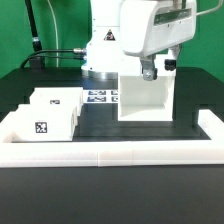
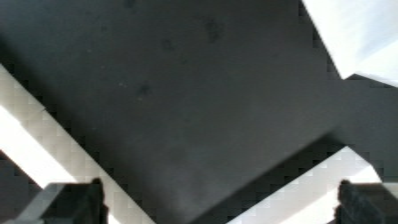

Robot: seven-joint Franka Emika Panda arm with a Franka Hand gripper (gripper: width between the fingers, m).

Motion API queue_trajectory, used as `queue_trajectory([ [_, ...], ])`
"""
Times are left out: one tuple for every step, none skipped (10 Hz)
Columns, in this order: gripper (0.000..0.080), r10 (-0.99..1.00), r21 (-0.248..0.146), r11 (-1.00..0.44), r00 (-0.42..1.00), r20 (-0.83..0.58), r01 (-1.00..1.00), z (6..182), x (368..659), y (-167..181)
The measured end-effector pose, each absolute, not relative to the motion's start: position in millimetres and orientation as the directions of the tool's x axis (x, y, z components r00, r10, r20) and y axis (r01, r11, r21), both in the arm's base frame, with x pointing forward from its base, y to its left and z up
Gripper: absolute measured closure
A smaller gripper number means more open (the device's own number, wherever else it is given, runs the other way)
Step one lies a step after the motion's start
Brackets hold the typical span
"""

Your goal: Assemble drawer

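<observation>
As far as the exterior view shows, assembly is at an early stage. The housing [image 1: 145, 98] stands upright on the black mat [image 1: 130, 128] toward the exterior view's right. The two trays [image 1: 50, 113] sit close together at the exterior view's left, well apart from the housing and near the low border wall [image 1: 110, 152]. Neither tray is in the housing, so both insertions look left to do. The marker board [image 1: 100, 97] lies flat further back, between trays and housing.

The gripper [image 1: 157, 70] hangs in front of the housing. In the wrist view the fingers [image 2: 71, 205] stand apart with only mat and white border walls between them — nothing held. Neither fingertip touches the housing.

Hard to read:
- Which way the housing's open face points is unclear, white on white.
- Knobs on the trays are not made out, and the line between one tray and the other is blurred.
- One tag shows on the nearer tray.
- A white wedge [image 2: 365, 35] at the edge of the wrist view is probably the housing wall, cut off by the frame.
- The arm's upper links are out of frame.
</observation>
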State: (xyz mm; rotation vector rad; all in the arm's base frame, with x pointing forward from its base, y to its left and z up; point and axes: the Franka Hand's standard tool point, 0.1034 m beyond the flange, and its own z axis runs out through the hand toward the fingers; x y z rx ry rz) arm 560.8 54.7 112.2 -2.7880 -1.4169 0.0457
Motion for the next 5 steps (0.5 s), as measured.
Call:
queue_trajectory([
  [0.015, 0.808, -0.026, -0.59, 0.589, -0.02, 0.807, 112.2, 560.8, 54.7],
  [0.015, 0.808, -0.026, -0.59, 0.589, -0.02, 0.807, 112.2, 560.8, 54.7],
  [0.015, 0.808, -0.026, -0.59, 0.589, -0.02, 0.807, 112.2, 560.8, 54.7],
  [0.015, 0.808, -0.026, -0.59, 0.589, -0.02, 0.807, 112.2, 560.8, 54.7],
  [0.015, 0.808, -0.026, -0.59, 0.589, -0.02, 0.807, 112.1, 560.6, 54.7],
])
